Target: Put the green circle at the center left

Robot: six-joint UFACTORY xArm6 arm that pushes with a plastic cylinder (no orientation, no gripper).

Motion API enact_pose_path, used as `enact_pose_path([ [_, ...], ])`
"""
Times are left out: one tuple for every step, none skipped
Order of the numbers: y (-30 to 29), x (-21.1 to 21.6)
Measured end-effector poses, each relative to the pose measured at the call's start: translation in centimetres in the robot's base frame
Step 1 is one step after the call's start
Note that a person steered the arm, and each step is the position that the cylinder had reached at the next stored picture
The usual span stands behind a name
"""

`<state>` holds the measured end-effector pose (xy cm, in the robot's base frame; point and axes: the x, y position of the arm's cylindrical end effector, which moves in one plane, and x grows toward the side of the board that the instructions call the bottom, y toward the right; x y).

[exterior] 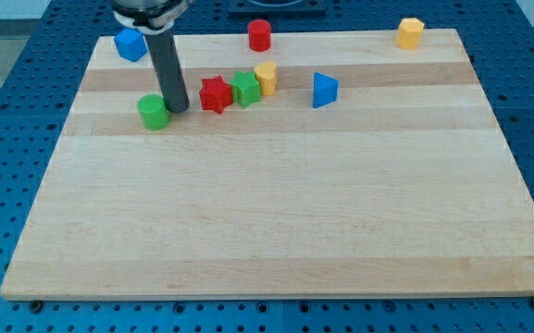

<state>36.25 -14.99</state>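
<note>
The green circle [154, 111] is a short green cylinder on the wooden board [276, 222], in the upper left part. My tip [178, 108] stands just to the right of it, touching or nearly touching its side. The dark rod rises from there toward the view's top.
A red star [216, 94], a green block [245, 88] and a yellow block [266, 78] sit in a row right of my tip. A blue triangle [323, 90] lies further right. A blue block [130, 43], a red cylinder [259, 35] and a yellow block [410, 32] stand along the top edge.
</note>
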Motion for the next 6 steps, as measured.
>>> enact_pose_path([
  [-1.6, 0.9],
  [-3.5, 1.1],
  [-4.8, 1.1],
  [-6.4, 1.3],
  [-6.7, 1.3],
  [-4.1, 1.3],
])
